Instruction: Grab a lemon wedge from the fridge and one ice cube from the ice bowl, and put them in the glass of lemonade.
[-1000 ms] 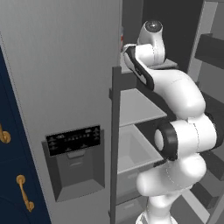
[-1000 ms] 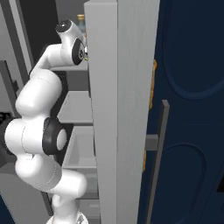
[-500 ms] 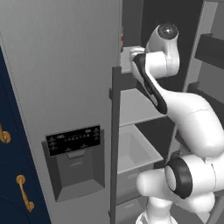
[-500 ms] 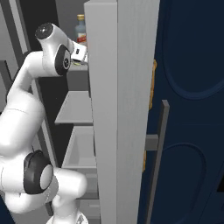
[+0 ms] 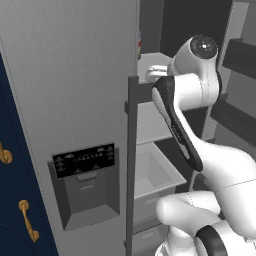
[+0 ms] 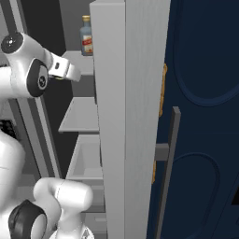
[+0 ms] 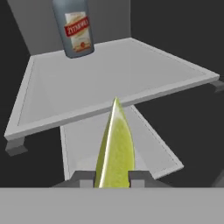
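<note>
The lemon wedge (image 7: 116, 148), yellow-green and standing on its edge, is pinched between my fingertips (image 7: 85, 177) in the hand view. My gripper (image 7: 113, 177) is shut on it, just outside the front edge of the top shelf (image 7: 131, 74) of the open fridge (image 5: 75, 75). From the right base view the gripper (image 6: 74, 73) hangs beside the fridge door's edge (image 6: 126, 116), level with that shelf. The ice bowl and the glass of lemonade are out of view.
A clear bottle with a red label (image 7: 74, 26) stands at the back of the top shelf, also seen as the bottle (image 6: 86, 42). A lower shelf (image 7: 144, 144) and a drawer (image 5: 155, 170) lie beneath. Navy cabinets with brass handles (image 5: 27, 220) flank the fridge.
The arm has swung down and to the right, and the hand has drawn back a little from the shelf, with the lemon wedge still in its grip.
</note>
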